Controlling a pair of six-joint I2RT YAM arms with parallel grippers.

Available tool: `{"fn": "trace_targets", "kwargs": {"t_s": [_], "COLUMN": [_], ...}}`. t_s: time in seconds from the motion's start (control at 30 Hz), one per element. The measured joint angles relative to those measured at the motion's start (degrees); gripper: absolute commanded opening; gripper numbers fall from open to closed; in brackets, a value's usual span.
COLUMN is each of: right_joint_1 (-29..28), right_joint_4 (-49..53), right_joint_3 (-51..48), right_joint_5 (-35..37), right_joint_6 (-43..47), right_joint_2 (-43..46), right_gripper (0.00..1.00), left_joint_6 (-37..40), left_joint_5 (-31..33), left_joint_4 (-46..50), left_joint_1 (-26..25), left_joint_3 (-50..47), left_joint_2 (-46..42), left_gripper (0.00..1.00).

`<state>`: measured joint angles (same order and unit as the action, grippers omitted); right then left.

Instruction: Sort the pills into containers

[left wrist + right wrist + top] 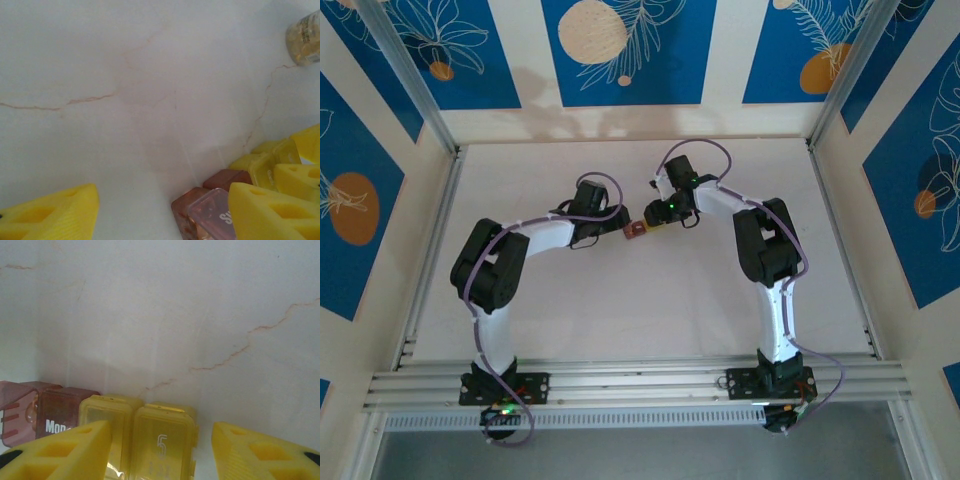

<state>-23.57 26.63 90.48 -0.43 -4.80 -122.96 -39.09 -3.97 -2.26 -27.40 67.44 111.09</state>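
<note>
Containers (135, 435) lying flat on the white table (200, 315), long axis crosswise to the right gripper (159, 440), yellow end between its parted jaws, red end jutting past one finger, left gripper (162, 200) jaws wide, red end by one finger, clear vial (304, 37) far beyond

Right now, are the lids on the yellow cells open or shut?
Shut, it seems: in the right wrist view both yellow lids lie flat and flush, with no gap at the rims.
</note>
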Motion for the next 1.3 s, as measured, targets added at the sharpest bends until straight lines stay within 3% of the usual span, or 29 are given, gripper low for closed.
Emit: {"fn": "trace_targets", "kwargs": {"t_s": [0.87, 1.0, 1.3], "right_joint_1": [0.00, 0.00, 0.00], "right_joint_4": [0.66, 0.66, 0.63], "right_joint_3": [1.03, 1.05, 1.05], "right_joint_5": [-0.07, -0.07, -0.07], "right_joint_6": [-0.02, -0.02, -0.04], "right_joint_2": [-0.70, -0.70, -0.70], "right_gripper": [0.56, 0.56, 0.56], "left_joint_6": [0.17, 0.33, 0.17], "left_joint_5": [-4.00, -3.50, -4.90], "left_joint_4": [-1.57, -1.99, -5.01], "left_joint_1": [-2.01, -2.99, -2.84], "left_joint_3": [-3.32, -3.56, -3.87], "left_joint_2": [0.04, 0.70, 1.62], "left_gripper": [0.57, 0.47, 0.46]}}
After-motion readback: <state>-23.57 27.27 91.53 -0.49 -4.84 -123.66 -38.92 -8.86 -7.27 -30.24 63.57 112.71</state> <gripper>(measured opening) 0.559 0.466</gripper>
